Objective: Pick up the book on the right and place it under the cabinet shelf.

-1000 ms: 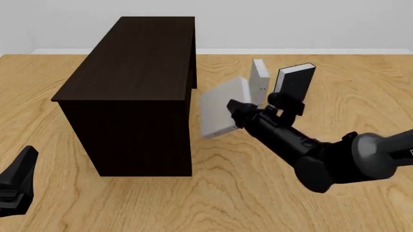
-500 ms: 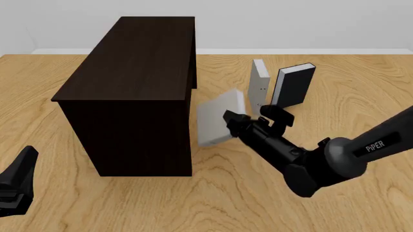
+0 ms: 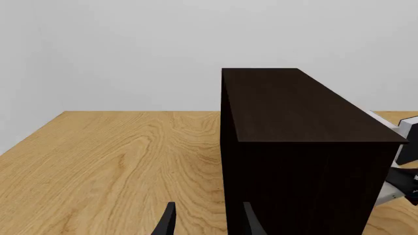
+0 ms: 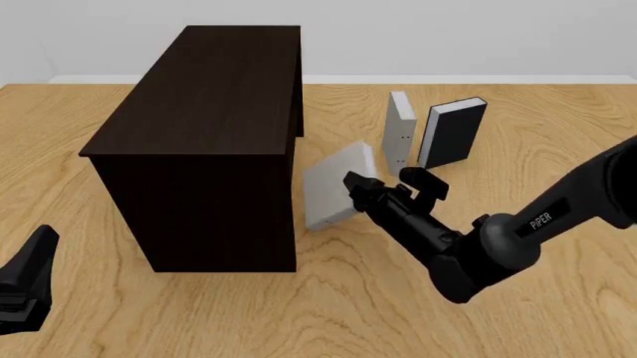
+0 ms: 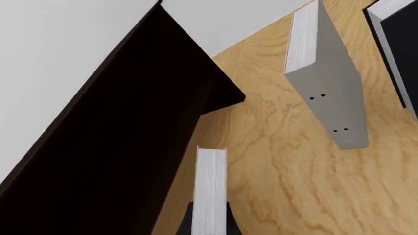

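Observation:
My right gripper (image 4: pixel 356 186) is shut on the book (image 4: pixel 333 186), a pale grey hardcover held tilted on edge just right of the cabinet shelf (image 4: pixel 209 127), its lower corner close to the table. In the right wrist view the book's white page edge (image 5: pixel 210 191) runs between the fingers (image 5: pixel 186 223), with the dark cabinet shelf (image 5: pixel 111 147) right beside it. My left gripper (image 4: pixel 25 287) rests low at the near left, open and holding nothing. In the left wrist view its gripper (image 3: pixel 209 225) faces the near end of the cabinet shelf (image 3: pixel 300 147).
A second grey book (image 4: pixel 398 138) stands upright behind the held one, with dark dots on its spine (image 5: pixel 330 107). A black-covered book (image 4: pixel 453 133) with white pages stands to its right. Bare wood table (image 4: pixel 149 313) lies in front.
The right arm has stretched forward and lower, carrying the book down and slightly left, closer to the cabinet's right side and the table. The left arm has not moved.

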### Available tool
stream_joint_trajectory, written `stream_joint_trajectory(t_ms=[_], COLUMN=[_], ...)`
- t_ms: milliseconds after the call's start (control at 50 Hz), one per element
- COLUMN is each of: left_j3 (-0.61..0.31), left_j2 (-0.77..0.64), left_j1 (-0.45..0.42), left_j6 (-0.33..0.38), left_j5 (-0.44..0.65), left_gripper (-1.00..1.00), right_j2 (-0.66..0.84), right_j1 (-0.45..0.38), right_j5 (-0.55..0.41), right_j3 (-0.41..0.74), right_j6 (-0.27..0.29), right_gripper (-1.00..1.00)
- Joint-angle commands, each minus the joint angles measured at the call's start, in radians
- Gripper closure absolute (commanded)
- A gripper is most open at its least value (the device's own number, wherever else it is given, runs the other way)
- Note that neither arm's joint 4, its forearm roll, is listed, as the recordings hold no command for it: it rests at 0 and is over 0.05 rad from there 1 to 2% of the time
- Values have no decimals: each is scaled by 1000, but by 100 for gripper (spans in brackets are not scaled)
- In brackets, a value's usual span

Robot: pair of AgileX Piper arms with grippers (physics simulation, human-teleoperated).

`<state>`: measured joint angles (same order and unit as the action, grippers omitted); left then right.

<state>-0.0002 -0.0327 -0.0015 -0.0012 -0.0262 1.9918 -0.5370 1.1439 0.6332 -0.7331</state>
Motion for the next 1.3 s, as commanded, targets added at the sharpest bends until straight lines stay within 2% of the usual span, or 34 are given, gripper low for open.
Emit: stream_joint_trajectory(t_ms=[20, 120, 140, 480, 660, 680, 760, 800, 840, 980, 1020, 1040, 1080, 1120, 1160, 1200, 1300], left_j3=[0, 0, 0, 0, 0, 0, 0, 0, 0, 0, 0, 0, 0, 0, 0, 0, 0], left_j2=[0, 0, 0, 0, 0, 27, 9, 8, 7, 6, 3, 5, 6, 5, 5, 3, 5], left_j1=[0, 0, 0, 0, 0, -15, -11, -11, -11, -11, -11, -11, -11, -11, -11, -11, -11], left_j6=[0, 0, 0, 0, 0, 0, 0, 0, 0, 0, 0, 0, 0, 0, 0, 0, 0], left_j5=[0, 0, 0, 0, 0, 28, 9, 8, 7, 6, 3, 5, 6, 5, 5, 3, 5], left_gripper=[-100, -100, -100, -100, -100, -100, -100, -100, -100, -100, -100, -100, -100, -100, -100, -100, -100], right_j2=[72, 73, 72, 52, 22, 19, 23, 29, 47, 41, 34, 38, 34, 34, 31, 26, 8], right_j1=[7, 14, 12, 41, 81, 88, 117, 121, 144, 180, 175, 187, 191, 209, 204, 217, 223], right_j5=[-4, -17, -16, -100, -254, -272, -359, -365, -400, -447, -447, -465, -466, -488, -481, -489, -489], right_j3=[2, 3, 0, 3, 49, 56, 93, 94, 119, 134, 127, 138, 135, 145, 139, 142, 134], right_j6=[-14, -2, -3, 57, 152, 161, 227, 232, 263, 321, 320, 342, 344, 377, 368, 389, 394], right_gripper=[100, 100, -100, -100, -100, -100, -100, -100, -100, -100, -100, -100, -100, -100, -100, -100, -100])
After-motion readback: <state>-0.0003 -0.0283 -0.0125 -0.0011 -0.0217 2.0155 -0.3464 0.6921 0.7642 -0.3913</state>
